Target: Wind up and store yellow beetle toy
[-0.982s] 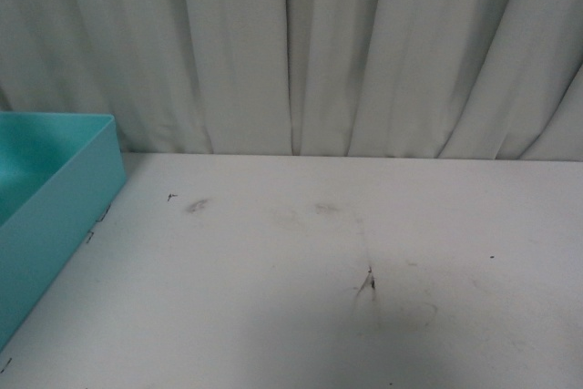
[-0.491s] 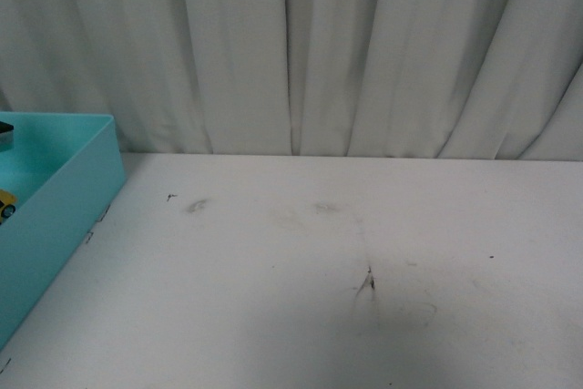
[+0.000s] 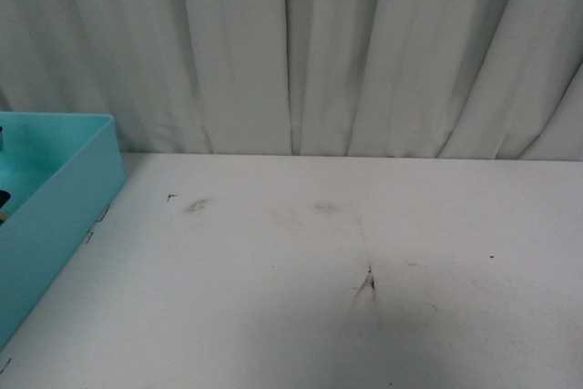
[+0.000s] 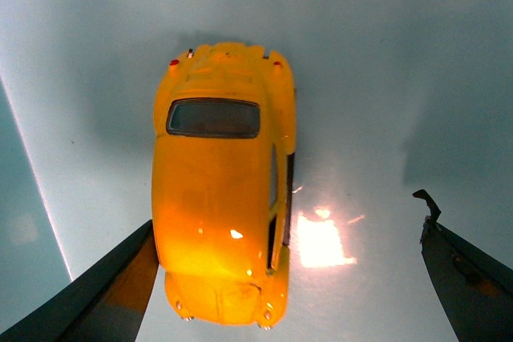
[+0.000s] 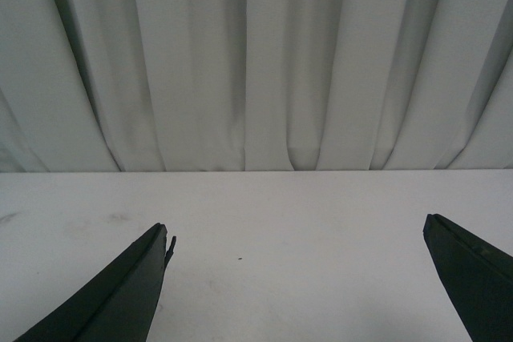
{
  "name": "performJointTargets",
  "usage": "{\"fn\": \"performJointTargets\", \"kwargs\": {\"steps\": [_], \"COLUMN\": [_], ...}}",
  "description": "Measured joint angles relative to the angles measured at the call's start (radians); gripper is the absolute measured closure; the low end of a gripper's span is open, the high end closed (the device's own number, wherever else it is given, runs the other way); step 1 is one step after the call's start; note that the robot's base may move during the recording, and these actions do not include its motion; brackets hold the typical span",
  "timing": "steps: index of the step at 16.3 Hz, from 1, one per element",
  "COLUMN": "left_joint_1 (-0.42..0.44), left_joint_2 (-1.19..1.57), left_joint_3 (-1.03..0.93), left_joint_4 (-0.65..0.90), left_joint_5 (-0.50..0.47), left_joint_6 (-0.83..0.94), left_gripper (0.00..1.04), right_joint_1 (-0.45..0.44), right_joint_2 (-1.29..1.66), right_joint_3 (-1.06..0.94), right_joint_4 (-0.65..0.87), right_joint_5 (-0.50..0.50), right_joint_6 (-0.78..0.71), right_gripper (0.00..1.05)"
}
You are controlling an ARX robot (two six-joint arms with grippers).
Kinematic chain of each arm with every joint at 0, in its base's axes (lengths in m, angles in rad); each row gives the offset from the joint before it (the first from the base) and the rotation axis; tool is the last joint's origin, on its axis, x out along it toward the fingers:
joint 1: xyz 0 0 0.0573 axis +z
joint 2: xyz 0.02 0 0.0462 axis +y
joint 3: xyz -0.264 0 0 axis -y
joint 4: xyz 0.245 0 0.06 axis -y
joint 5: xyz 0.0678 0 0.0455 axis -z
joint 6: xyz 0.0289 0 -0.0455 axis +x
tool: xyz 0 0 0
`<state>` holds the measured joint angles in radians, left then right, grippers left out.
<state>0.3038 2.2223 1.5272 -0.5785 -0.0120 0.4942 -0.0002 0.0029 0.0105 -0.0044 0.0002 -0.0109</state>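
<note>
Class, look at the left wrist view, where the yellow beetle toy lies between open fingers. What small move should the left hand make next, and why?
Probably lift the left hand straight up. Its fingers are wide apart and the yellow beetle toy appears to rest on the teal bin's floor. One finger is close beside it, so moving sideways could nudge it.

Setting reads as a lab test bench: scuffed white table [image 3: 273,316], pleated white curtain [image 3: 364,52] closing off the whole back, teal bin [image 3: 73,198] at the left edge.
</note>
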Motion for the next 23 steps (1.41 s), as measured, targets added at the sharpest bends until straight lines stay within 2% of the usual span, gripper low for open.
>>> {"fn": "performJointTargets", "kwargs": {"steps": [4, 7, 9, 10, 11, 13, 15, 18, 19, 23], "left_joint_1": [0.034, 0.150, 0.185, 0.180, 0.150, 0.063, 0.003, -0.062, -0.092, -0.160], "left_joint_2": [-0.225, -0.422, -0.546, -0.641, -0.744, -0.924, -1.020, -1.126, -1.177, -1.314], "left_joint_3": [-0.058, -0.124, -0.216, -0.319, -0.478, -0.752, -0.952, -1.149, -1.193, -1.329], "left_joint_4": [0.063, 0.170, 0.240, 0.420, 0.698, 1.052, 1.238, 1.279, 1.291, 1.275], "left_joint_5": [0.168, 0.319, 0.347, 0.396, 0.420, 0.397, 0.335, 0.246, 0.226, 0.152], "left_joint_6": [-0.024, -0.061, -0.096, -0.163, -0.259, -0.397, -0.457, -0.487, -0.489, -0.491], "left_gripper": [0.07, 0.07, 0.07, 0.10, 0.20, 0.40, 0.62, 0.98, 1.03, 1.03], "right_joint_1": [0.000, 0.000, 0.000, 0.000, 0.000, 0.000, 0.000, 0.000, 0.000, 0.000], "right_joint_2": [0.000, 0.000, 0.000, 0.000, 0.000, 0.000, 0.000, 0.000, 0.000, 0.000], "right_joint_3": [0.000, 0.000, 0.000, 0.000, 0.000, 0.000, 0.000, 0.000, 0.000, 0.000], "right_joint_4": [0.000, 0.000, 0.000, 0.000, 0.000, 0.000, 0.000, 0.000, 0.000, 0.000], "right_joint_5": [0.000, 0.000, 0.000, 0.000, 0.000, 0.000, 0.000, 0.000, 0.000, 0.000], "right_joint_6": [0.000, 0.000, 0.000, 0.000, 0.000, 0.000, 0.000, 0.000, 0.000, 0.000], "right_gripper": [0.07, 0.07, 0.07, 0.07, 0.07, 0.07, 0.07, 0.07, 0.07, 0.07]}}
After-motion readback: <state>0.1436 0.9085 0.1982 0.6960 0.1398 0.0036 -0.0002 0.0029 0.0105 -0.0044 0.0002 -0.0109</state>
